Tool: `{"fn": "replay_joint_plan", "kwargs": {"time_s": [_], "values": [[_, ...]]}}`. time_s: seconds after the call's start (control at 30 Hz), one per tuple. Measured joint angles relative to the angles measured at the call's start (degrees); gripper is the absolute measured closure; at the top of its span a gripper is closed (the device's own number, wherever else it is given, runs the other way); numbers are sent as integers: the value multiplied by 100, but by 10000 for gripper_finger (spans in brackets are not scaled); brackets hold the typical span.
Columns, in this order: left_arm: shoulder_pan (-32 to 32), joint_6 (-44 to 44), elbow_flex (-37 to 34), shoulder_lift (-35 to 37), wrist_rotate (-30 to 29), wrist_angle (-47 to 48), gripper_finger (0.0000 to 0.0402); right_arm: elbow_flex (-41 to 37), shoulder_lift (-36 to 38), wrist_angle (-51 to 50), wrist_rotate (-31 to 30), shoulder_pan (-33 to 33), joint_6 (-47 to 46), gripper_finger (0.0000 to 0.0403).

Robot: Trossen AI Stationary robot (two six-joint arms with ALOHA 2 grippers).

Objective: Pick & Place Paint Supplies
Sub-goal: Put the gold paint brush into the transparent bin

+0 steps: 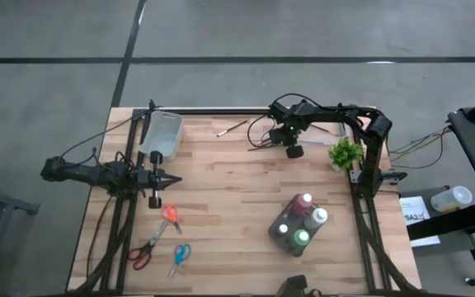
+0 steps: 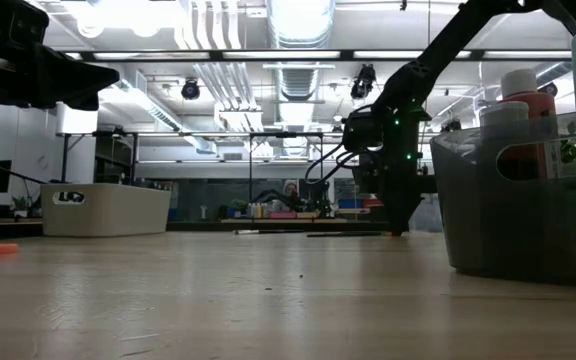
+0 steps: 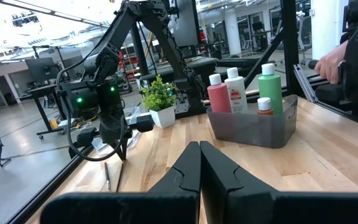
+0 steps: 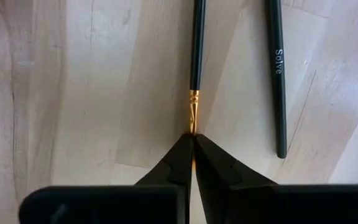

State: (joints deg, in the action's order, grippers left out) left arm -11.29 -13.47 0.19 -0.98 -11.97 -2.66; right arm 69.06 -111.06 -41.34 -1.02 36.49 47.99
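Pinched at its gold ferrule, a thin black paintbrush (image 4: 196, 56) lies on the wooden worktop (image 1: 221, 198), well to the left of the green potted plant (image 1: 345, 153). Right gripper (image 4: 193, 149) grasps it; lift straight, slowly. Left gripper (image 3: 199, 163) waits clenched, well apart.

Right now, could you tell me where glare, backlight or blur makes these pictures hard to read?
Low view: bright ceiling lights backlight the right arm into a silhouette, and the near bin is soft. Left wrist view: windows wash out the background; the bottles stay clear. Right wrist view: even light, the brush sharp, the right tool pinching its tip. High view: flat light, faint shadows.
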Motion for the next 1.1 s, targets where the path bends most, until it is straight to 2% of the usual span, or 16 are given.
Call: {"fn": "replay_joint_plan", "kwargs": {"time_s": [0.57,0.7,1.1], "values": [[0,0,0,-1,0,0,401,-6,453,42,117,-144,-3,390],[0,0,0,-1,0,1,401,-4,657,27,148,-177,-335,390],[0,0,0,0,0,0,401,0,2207,-227,-55,-173,-816,390]]}}
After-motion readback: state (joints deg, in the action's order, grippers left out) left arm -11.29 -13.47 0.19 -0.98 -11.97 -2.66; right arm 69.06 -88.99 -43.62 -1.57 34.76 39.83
